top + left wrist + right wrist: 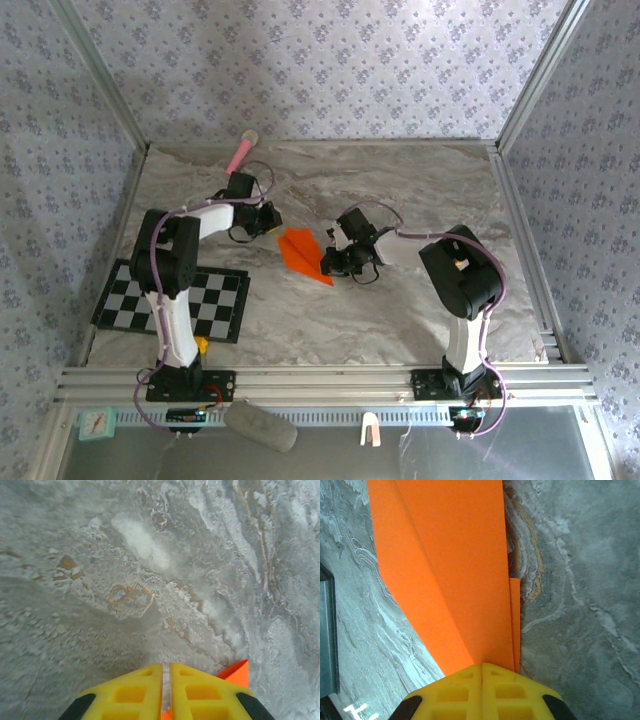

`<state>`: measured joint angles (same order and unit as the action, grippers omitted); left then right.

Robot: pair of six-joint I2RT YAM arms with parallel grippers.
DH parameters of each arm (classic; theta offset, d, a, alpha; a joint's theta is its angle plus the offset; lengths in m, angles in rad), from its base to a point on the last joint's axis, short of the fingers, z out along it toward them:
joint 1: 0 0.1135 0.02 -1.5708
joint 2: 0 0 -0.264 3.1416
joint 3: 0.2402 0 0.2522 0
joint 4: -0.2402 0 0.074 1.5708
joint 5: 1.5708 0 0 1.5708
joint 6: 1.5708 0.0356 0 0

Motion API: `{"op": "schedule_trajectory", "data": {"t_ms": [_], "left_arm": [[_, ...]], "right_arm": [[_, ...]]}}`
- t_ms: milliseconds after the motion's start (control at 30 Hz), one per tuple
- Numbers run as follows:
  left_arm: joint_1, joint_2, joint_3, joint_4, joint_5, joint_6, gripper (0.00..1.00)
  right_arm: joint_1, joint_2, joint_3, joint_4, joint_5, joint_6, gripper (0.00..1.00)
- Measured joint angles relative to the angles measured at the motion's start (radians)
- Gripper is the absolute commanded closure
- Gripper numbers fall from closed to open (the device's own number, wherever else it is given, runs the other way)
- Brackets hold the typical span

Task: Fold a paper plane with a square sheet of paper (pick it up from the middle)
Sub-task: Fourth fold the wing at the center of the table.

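Plane (303, 255): orange dart, flat mid-table, between both grippers.
Left gripper (166, 666): fingers nearly together with a thin slit, orange showing in it; grip unclear. Sits at wide end.
Right gripper (481, 665): clenched at narrow end, on the crease; pinch or press unclear.
Edges: long edges lie free on table (420, 190).
Room: bare marble far and right; mat (215, 300) near-left, stick (241, 152) far-left.
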<state>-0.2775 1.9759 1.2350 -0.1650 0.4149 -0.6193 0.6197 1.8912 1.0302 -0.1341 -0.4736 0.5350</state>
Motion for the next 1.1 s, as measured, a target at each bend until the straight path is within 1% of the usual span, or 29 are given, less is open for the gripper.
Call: {"op": "schedule_trajectory", "data": {"t_ms": [133, 200, 267, 400, 500, 667, 900, 1100], "left_arm": [[-0.040, -0.130, -0.062, 0.007, -0.019, -0.028, 0.86], [-0.080, -0.195, -0.101, 0.028, -0.018, -0.055, 0.86], [-0.122, -0.220, -0.133, 0.062, -0.010, -0.083, 0.87], [-0.194, -0.180, -0.174, 0.098, 0.011, -0.130, 0.88], [-0.220, -0.121, -0.174, 0.097, 0.015, -0.145, 0.89], [-0.227, -0.070, -0.173, 0.076, -0.009, -0.153, 0.92], [-0.229, -0.068, -0.147, 0.033, -0.050, -0.154, 0.95], [-0.229, -0.061, -0.130, 0.011, -0.064, -0.154, 0.96]], "right_arm": [[0.000, -0.001, 0.000, 0.000, 0.000, 0.007, 0.96], [0.000, -0.001, 0.000, 0.002, -0.001, 0.011, 0.96], [0.000, -0.001, 0.000, 0.003, -0.002, 0.016, 0.95], [0.000, -0.002, 0.000, 0.003, -0.006, 0.019, 0.95], [-0.003, -0.002, 0.000, 0.004, -0.014, 0.019, 0.94], [-0.007, -0.007, -0.011, 0.011, -0.036, 0.019, 0.92], [-0.012, -0.046, -0.017, -0.012, -0.047, 0.019, 0.91], [-0.013, -0.038, 0.037, -0.015, -0.062, 0.019, 0.94]]}}
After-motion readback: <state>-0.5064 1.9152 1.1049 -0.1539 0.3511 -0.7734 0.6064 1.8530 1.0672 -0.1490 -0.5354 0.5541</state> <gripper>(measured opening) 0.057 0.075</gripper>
